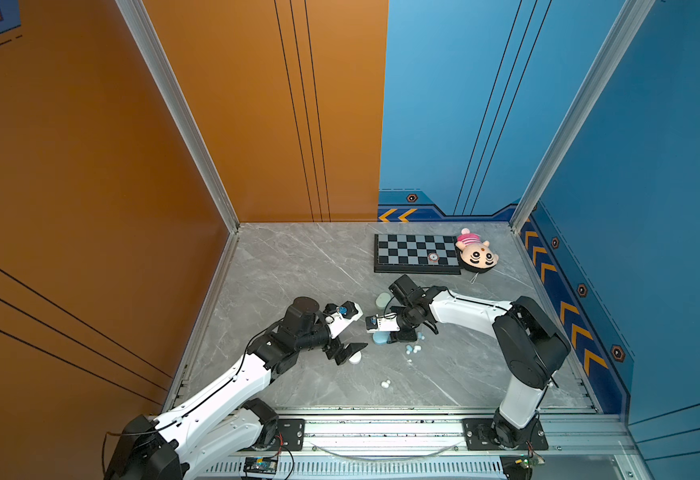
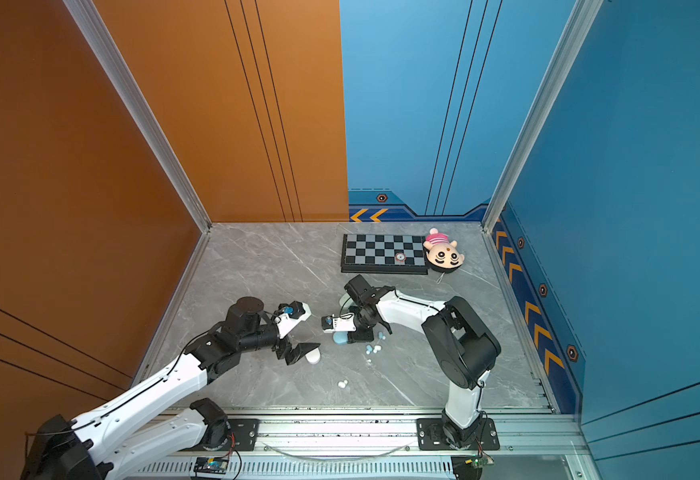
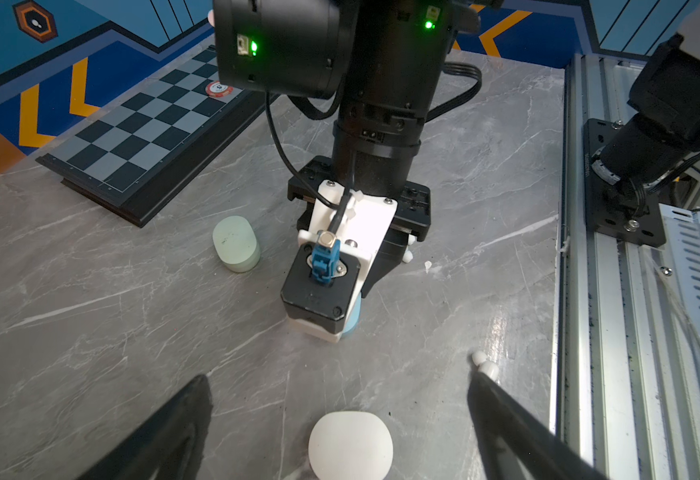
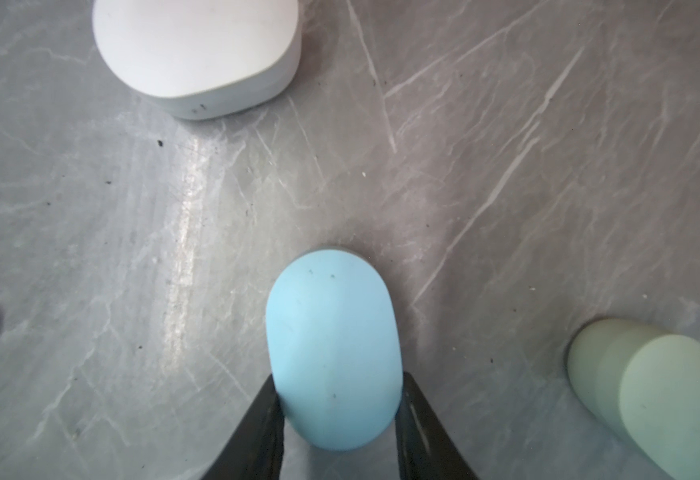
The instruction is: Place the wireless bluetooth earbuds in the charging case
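Three small cases lie on the grey table (image 1: 290,266), all with lids down, and no earbud is in any of them.

Furthest left, the left gripper (image 3: 337,382) hangs well above the white case (image 3: 350,444), jaws spread wide, one finger on each side of it and neither touching it. In both top views this case sits partly under the gripper, towards the front of the table.

A little to the right and nearer the front edge, two white earbuds (image 1: 385,383) lie side by side, touching each other and well apart from every case.

Next comes the blue case (image 4: 331,332), resting on the table near the middle. The right gripper (image 4: 340,382) is clamped on it, a dark finger pressed against each long side.

Just to the right of that gripper, a loose cluster of pale blue earbuds (image 1: 412,348) lies on the table. Whether any of them are green, I cannot tell.

Behind the blue case, the green case (image 3: 236,245) stands alone, partly hidden by the right arm in both top views.

Further back and right lies a chessboard (image 1: 416,253) with a red and white chip (image 1: 433,257) on it, and a soft toy (image 1: 477,253) lies against the board's right end.
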Robot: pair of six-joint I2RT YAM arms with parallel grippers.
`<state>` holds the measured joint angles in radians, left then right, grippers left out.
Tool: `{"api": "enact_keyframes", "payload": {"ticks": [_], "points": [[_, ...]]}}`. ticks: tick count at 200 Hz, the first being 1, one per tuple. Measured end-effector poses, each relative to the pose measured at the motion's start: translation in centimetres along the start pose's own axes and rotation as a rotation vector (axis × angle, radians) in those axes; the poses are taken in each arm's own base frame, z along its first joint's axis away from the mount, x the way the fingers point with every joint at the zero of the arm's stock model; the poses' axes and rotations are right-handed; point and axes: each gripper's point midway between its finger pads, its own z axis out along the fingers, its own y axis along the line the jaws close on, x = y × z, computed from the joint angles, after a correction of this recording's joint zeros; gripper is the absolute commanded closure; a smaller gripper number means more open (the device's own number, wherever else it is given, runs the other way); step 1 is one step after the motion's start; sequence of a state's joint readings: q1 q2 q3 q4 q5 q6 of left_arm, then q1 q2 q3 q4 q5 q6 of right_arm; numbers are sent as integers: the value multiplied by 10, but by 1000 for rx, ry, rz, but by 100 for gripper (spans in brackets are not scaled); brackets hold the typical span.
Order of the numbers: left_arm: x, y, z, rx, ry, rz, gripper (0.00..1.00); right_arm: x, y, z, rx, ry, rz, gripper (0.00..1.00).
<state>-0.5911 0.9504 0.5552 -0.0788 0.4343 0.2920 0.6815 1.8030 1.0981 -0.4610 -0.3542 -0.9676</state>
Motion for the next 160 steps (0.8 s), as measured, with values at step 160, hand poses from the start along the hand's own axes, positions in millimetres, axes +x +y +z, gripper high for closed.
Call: {"api": "enact_keyframes", "payload": {"ticks": [160], "points": [[2,2,-1,-16,-1,11,3,0,-30,-25,107,-60,141,81]]}}
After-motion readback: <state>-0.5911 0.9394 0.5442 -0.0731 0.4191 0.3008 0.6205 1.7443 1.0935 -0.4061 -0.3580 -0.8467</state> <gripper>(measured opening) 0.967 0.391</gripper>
